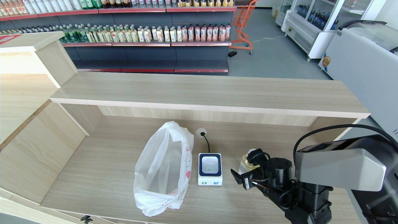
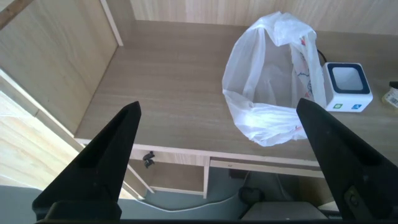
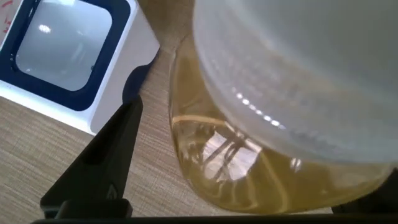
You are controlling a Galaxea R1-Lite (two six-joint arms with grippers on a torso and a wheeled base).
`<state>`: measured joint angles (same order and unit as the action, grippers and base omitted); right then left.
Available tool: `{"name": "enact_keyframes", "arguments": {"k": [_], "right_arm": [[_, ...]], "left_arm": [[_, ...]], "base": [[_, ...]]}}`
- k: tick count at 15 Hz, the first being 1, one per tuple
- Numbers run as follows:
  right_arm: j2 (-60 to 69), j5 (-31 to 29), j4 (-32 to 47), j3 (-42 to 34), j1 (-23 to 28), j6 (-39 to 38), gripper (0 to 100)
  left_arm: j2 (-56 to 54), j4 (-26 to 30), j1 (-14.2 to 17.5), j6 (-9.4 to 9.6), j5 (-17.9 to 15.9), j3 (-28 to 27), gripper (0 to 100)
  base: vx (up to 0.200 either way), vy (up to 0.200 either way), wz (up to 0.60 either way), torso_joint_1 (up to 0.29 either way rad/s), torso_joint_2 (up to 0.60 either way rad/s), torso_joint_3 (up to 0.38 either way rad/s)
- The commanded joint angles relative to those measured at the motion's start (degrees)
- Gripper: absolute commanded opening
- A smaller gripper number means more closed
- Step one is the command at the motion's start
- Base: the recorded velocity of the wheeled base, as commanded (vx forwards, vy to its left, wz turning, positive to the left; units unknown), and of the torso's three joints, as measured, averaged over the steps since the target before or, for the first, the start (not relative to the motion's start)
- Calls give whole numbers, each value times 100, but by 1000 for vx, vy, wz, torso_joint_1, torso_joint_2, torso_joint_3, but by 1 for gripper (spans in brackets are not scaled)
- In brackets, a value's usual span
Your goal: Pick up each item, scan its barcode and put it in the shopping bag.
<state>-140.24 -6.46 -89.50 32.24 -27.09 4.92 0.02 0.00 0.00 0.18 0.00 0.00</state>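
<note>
A clear bottle (image 1: 245, 161) of amber liquid stands on the wooden counter (image 1: 102, 174), just right of the white barcode scanner (image 1: 210, 169). My right gripper (image 1: 246, 168) is open with the bottle (image 3: 261, 124) between its fingers; one finger (image 3: 93, 168) shows a gap to the bottle, the other is hidden. The scanner (image 3: 62, 56) lies close beside it. A white plastic shopping bag (image 1: 163, 168) stands open to the left of the scanner. My left gripper (image 2: 219, 109) hangs open and empty above the counter's front left, with the bag (image 2: 267, 81) and scanner (image 2: 348, 86) beyond it.
The scanner's black cable (image 1: 205, 141) runs back to a grommet hole in the counter. A raised ledge (image 1: 202, 93) borders the counter at the back and a side wall (image 1: 37, 155) at the left. Bare counter lies left of the bag.
</note>
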Motion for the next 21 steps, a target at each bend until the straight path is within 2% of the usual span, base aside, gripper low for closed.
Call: {"name": "enact_keyframes", "arguments": {"k": [1, 9, 12, 14, 15, 16, 17, 19, 21], "right_arm": [[32, -4, 3, 89, 28, 17, 0], [164, -75, -6, 151, 98, 325, 0], [920, -48, 65, 107, 151, 272, 0], [2721, 910, 1524, -96, 388, -308, 0], [3126, 1235, 1945, -104, 485, -361, 0], [4303, 2088, 3396, -113, 740, -369, 0], [4866, 2439, 4081, -131, 845, -334, 0], [5376, 3081, 4573, -183, 854, -387, 0], [5824, 4206, 5004, -183, 837, -870, 0]], "left_arm": [[-2, 0, 0, -1, 0, 0, 100], [-2, 0, 0, -1, 0, 0, 100], [-2, 0, 0, -1, 0, 0, 100], [-2, 0, 0, -1, 0, 0, 100], [-2, 0, 0, -1, 0, 0, 100], [-2, 0, 0, -1, 0, 0, 100], [-2, 0, 0, -1, 0, 0, 100], [-2, 0, 0, -1, 0, 0, 100], [-2, 0, 0, -1, 0, 0, 100]], "base": [[0, 0, 0, 0, 0, 0], [0, 0, 0, 0, 0, 0], [0, 0, 0, 0, 0, 0], [0, 0, 0, 0, 0, 0], [0, 0, 0, 0, 0, 0], [0, 0, 0, 0, 0, 0], [0, 0, 0, 0, 0, 0], [0, 0, 0, 0, 0, 0], [0, 0, 0, 0, 0, 0]]}}
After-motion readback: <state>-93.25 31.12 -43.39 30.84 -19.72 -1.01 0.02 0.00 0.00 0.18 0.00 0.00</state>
